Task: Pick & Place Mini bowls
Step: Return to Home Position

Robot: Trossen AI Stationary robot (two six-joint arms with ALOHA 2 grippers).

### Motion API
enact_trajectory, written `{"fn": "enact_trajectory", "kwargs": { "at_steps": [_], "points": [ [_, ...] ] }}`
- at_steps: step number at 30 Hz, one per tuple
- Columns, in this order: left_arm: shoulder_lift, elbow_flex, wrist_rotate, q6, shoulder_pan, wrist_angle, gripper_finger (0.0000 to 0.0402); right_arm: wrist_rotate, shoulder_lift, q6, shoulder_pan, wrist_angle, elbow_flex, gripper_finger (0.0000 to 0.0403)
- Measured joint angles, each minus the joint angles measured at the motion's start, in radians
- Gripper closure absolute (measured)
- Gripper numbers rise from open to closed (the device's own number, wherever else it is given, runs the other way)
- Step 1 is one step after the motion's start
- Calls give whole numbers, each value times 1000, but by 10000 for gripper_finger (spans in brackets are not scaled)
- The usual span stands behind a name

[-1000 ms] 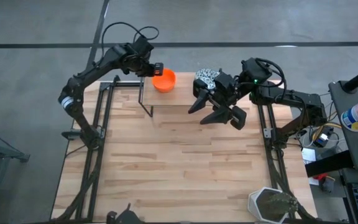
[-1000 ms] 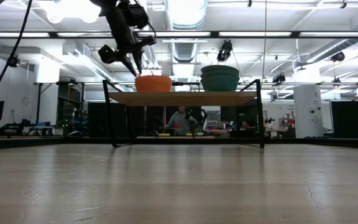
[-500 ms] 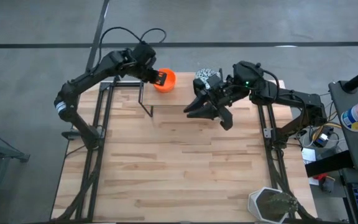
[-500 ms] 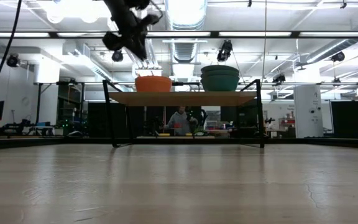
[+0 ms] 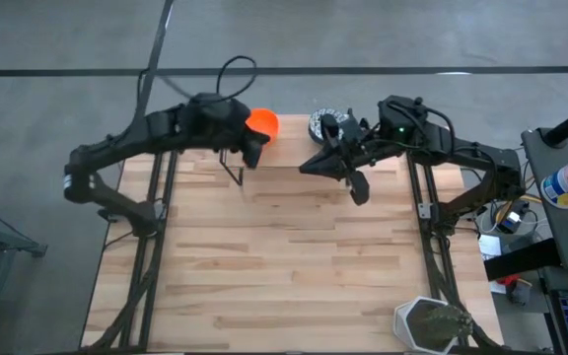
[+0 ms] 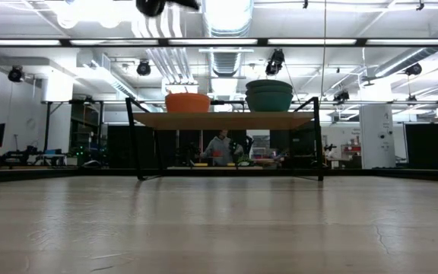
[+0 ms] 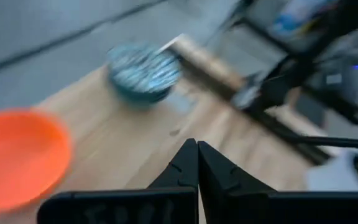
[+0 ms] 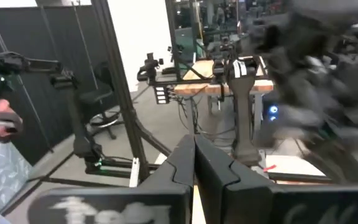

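1. at the table's [image 5: 284, 266] near right corner, well apart from the shelf [image 6: 223, 119], a white plant pot [image 5: 427, 323] is set; it is no part of the job.
2. between that corner and the shelf only bare boards are seen, and no bowl is found in front of the shelf or under it.
3. over the shelf's near edge, on its left part, the left gripper [image 7: 197, 149] is held high, just beside the orange bowls [image 6: 188, 102] when seen from above. it is closed tip to tip, and nothing is gripped or touched.
4. over the shelf's right part the right gripper [image 8: 194, 144] is carried, high enough that it is missed by the low view. it is likewise pinched fully closed and nothing is held by it.
5. on the shelf itself the orange bowls are stacked toward the left end and the speckled bowls [image 6: 269, 96] toward the right end, well apart; the number in each stack cannot be counted.
6. placing is judged finished, and the step in hand is taken to be the return to rest. both arms would need to be drawn back from the shelf and folded without either stack or the shelf frame being brushed.
7. beyond the shelf, far off in the room, a person [image 6: 220, 146] is seen.
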State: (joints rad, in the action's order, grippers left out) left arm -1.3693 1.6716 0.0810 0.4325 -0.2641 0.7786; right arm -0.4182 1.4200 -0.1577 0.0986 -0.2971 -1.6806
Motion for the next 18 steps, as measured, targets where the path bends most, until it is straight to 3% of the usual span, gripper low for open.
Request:
{"fn": "enact_trajectory", "kwargs": {
  "at_steps": [4,10,14,18],
  "points": [
    [78,-35,-19,-17,83,-123,401,0,-2,-14,0,0,0,394],
    [184,-63,-29,-51,174,-131,401,3,-5,129,7,-56,0,394],
    [230,-74,-32,-49,183,-55,401,3,-6,97,12,-141,0,394],
    [275,-137,-27,-116,234,-101,401,3,-7,84,14,-173,23,394]
  ]
}}
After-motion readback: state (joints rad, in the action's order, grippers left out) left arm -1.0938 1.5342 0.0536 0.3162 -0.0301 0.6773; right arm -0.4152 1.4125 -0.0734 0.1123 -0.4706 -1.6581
